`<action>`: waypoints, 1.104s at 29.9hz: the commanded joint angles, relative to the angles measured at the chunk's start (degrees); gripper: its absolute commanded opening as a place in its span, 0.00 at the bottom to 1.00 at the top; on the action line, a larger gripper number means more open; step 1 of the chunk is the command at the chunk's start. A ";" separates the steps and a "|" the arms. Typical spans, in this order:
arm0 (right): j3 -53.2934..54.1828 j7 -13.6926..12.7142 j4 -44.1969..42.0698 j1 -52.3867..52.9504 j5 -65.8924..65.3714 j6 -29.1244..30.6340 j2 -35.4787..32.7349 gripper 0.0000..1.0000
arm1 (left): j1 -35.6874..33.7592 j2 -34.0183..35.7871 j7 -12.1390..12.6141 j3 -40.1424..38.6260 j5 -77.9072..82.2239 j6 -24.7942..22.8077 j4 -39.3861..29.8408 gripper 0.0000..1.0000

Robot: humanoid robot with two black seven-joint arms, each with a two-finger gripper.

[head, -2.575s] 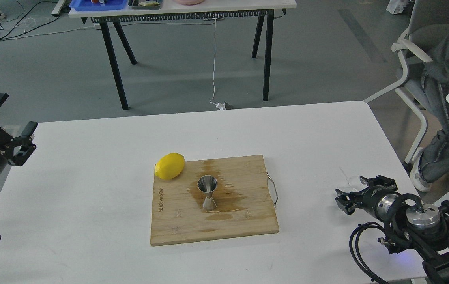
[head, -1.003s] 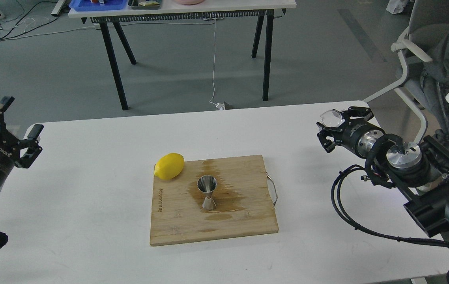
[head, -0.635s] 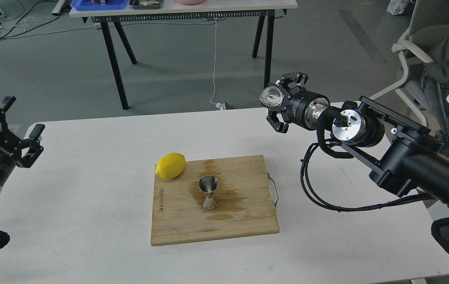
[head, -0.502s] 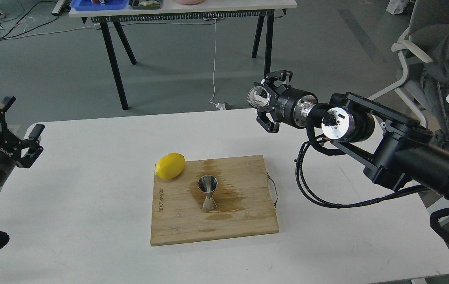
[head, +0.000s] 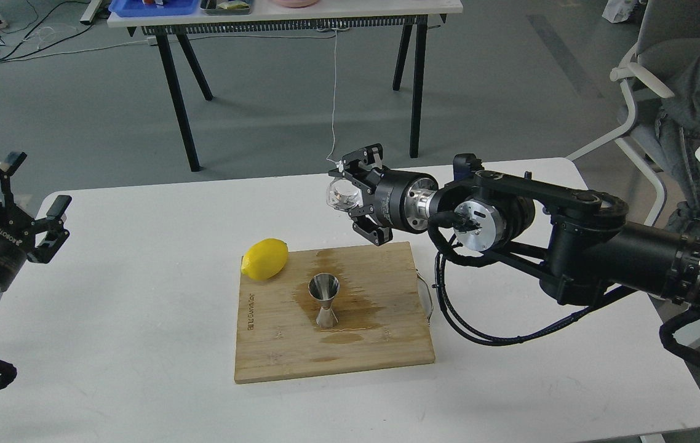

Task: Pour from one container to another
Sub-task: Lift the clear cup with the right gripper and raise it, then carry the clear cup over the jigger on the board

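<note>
My right gripper (head: 356, 198) is shut on the small clear glass cup (head: 341, 194), held in the air above the far edge of the wooden cutting board (head: 276, 344). The cup is roughly upright with its mouth up. The shiny steel jigger (head: 324, 299) stands upright near the board's middle, below and slightly left of the cup. A dark wet stain spreads on the board around the jigger. My left gripper (head: 27, 203) hangs open at the table's far left edge, holding nothing.
A yellow lemon (head: 264, 259) rests on the board's far left corner. The board has a metal handle (head: 427, 296) on its right side. A black-legged table (head: 288, 15) stands behind, and a chair with a seated person (head: 688, 111) is at the right.
My right arm lifted the glass cup from the table's right edge and swept it up and left to above the board. The left gripper barely moved.
</note>
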 commanded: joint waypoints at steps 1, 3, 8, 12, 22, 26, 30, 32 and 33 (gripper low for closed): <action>-3.30 -0.01 0.22 1.28 -2.82 0.61 -0.34 0.42 | 0.00 -0.05 0.00 0.00 -0.01 0.00 0.00 0.99; -4.53 -0.10 0.22 1.63 -3.79 1.14 -0.34 0.42 | 0.00 0.03 0.00 0.00 -0.01 0.00 0.00 0.99; -6.73 -0.28 0.13 2.51 -6.78 2.20 0.10 0.42 | 0.00 0.03 0.00 0.00 -0.01 0.00 0.00 0.99; -8.93 -0.28 0.31 3.30 -8.98 2.55 0.28 0.42 | 0.00 -0.05 0.00 -0.09 -0.01 0.00 0.00 0.99; -11.75 -0.10 0.22 4.01 -14.69 4.57 3.35 0.42 | 0.00 -0.05 0.00 -0.09 -0.01 0.00 0.00 0.99; -12.01 -0.10 0.13 4.01 -17.14 4.57 4.41 0.42 | 0.00 -0.40 0.00 -0.09 -0.01 0.00 0.00 0.99; -14.56 0.16 0.13 4.62 -20.84 4.57 4.58 0.42 | 0.09 -0.32 0.00 -0.09 -0.01 0.00 0.00 0.99; -15.09 0.34 0.13 5.24 -21.46 4.57 4.58 0.42 | 0.09 -0.32 0.00 -0.09 -0.01 0.00 0.00 0.99; -15.17 0.43 0.13 5.24 -21.99 4.57 4.58 0.42 | 0.09 -0.32 0.00 -0.09 -0.01 0.00 0.00 0.99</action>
